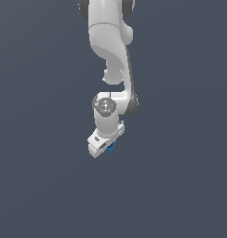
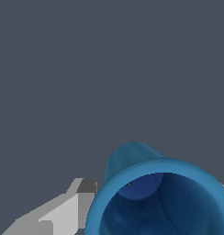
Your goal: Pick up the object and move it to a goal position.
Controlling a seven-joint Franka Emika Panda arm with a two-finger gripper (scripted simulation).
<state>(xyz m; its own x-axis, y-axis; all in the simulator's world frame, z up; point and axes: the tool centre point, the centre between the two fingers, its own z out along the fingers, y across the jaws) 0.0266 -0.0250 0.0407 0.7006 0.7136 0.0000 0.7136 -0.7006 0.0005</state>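
Observation:
The blue cup point(image 2: 155, 202) is a small hollow cylinder with a wide rim, and it fills the near part of the wrist view. It sits between my gripper's point(image 2: 157, 187) two fingers. One grey and white finger point(image 2: 70, 209) touches its rim on one side, and a sliver of the other shows at the frame's edge. In the exterior view only a bit of the blue cup point(image 1: 110, 147) peeks out under my white gripper point(image 1: 107, 148). The hand is tilted and appears to be above the floor. The gripper is shut on the cup.
The white arm point(image 1: 110, 42) comes down from the top middle of the exterior view. Plain dark grey ground point(image 1: 180, 186) lies all around, with no other object in view.

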